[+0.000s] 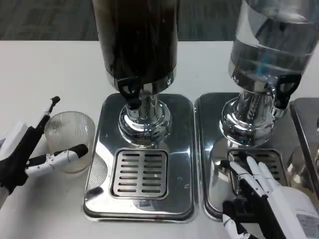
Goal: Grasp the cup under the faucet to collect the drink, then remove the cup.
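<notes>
A clear ribbed cup (71,135) stands upright on the white table, just left of the left drip tray (99,169) and away from the faucet. My left hand (30,149) reaches in from the left with its fingers spread around the cup. One finger (49,110) rises beside the cup's far left rim, and another finger (67,155) lies across its near side. I cannot tell whether they press on it. The dark drink dispenser (137,37) has a black faucet (130,93) over the tray's grate (138,172). My right hand (259,194) lies open over the right tray.
A second dispenser (269,45) with clear liquid and its own black tap (284,90) stands on the right drip tray (209,149). The edge of a third tray (304,124) shows at the far right. Bare white table lies left of and in front of the cup.
</notes>
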